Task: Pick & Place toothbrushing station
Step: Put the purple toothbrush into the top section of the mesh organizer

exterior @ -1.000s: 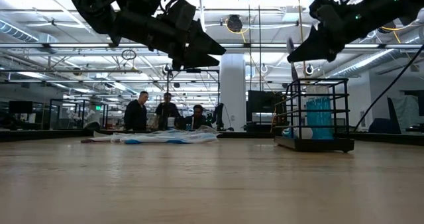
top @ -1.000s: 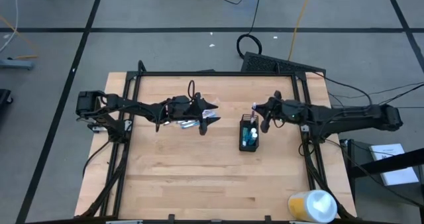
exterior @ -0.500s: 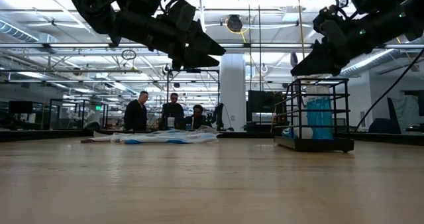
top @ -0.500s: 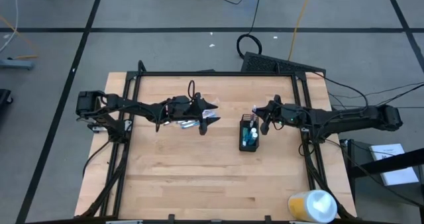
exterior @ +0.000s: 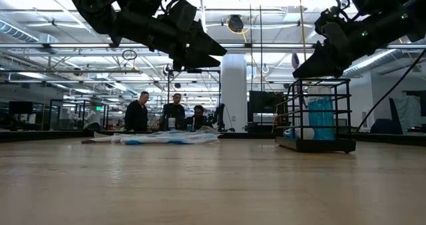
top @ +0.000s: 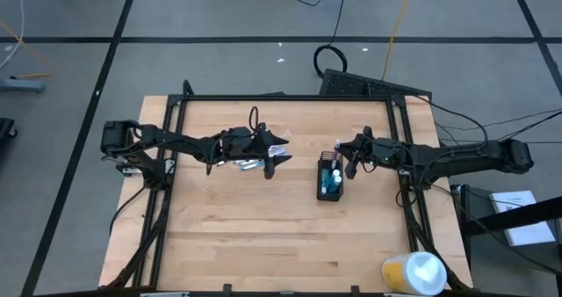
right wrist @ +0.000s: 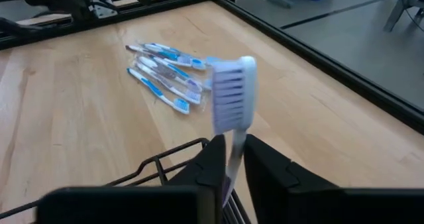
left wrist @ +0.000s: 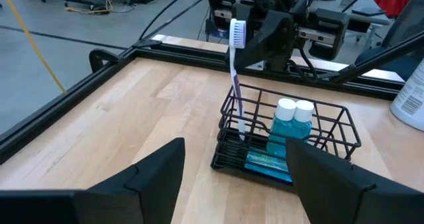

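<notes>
Right gripper [top: 349, 168] dipped toward the black wire-mesh cup [top: 329, 179] — fingers narrow around the upright purple-and-white toothbrush [left wrist: 235, 78]. Left gripper [top: 270, 167] hasn't budged (jaws wide, empty).

Two matte-black jointed arms [top: 176, 143] trailing thin black cables, with blunt wedge-shaped fingers [left wrist: 159, 177].

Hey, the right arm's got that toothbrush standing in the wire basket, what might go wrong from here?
1. The tall purple-and-white toothbrush stands bristles-up in the black wire-mesh basket between the right gripper fingers; once released it may tilt over the rim.
2. Withdrawing, the fingers could snag the wire and drag the basket with its blue tubes.
3. The left gripper hovers open nearby; the arms could collide.
</notes>
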`<action>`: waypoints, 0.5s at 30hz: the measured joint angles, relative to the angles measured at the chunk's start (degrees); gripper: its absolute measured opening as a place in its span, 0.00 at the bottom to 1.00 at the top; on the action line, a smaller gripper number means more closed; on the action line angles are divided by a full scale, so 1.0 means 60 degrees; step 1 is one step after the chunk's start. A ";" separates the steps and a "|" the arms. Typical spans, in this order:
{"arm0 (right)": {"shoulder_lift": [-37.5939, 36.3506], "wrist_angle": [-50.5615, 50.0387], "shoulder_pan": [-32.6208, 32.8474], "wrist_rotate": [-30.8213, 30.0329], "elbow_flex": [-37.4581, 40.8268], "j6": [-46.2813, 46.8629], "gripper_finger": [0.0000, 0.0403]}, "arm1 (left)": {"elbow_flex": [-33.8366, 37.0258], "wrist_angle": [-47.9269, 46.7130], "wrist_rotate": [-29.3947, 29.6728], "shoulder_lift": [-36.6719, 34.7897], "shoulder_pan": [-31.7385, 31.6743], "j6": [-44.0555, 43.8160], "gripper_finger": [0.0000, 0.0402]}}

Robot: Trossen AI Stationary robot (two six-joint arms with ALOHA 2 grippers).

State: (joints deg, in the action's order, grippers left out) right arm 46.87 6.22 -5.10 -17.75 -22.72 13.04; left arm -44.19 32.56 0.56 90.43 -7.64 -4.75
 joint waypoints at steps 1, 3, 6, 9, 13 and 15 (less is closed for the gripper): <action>-0.0001 0.0005 0.0000 0.0002 0.0000 0.0000 0.15 | -0.0003 0.0000 0.0000 0.0000 0.0000 0.0000 0.66; -0.0008 0.0029 0.0000 0.0002 0.0000 -0.0007 0.19 | -0.0003 -0.0003 0.0000 0.0000 0.0000 0.0000 0.66; -0.0166 0.0045 0.0000 0.0002 0.0000 -0.0024 0.26 | -0.0003 -0.0004 0.0000 0.0000 0.0000 0.0000 0.66; -0.0512 0.0050 0.0000 -0.0008 0.0000 -0.0166 0.31 | 0.0000 0.0000 0.0000 0.0000 0.0000 0.0000 0.66; -0.1088 0.0063 0.0003 -0.0042 0.0000 -0.0398 0.35 | 0.0000 -0.0050 0.0000 0.0000 0.0000 0.0000 0.66; -0.1355 0.0066 0.0002 -0.0045 0.0000 -0.0533 0.36 | 0.0000 -0.0066 0.0000 0.0000 0.0000 -0.0002 0.66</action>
State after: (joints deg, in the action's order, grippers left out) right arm 38.74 6.61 -5.09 -18.02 -22.72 9.84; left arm -44.18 32.16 0.56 90.43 -7.64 -4.77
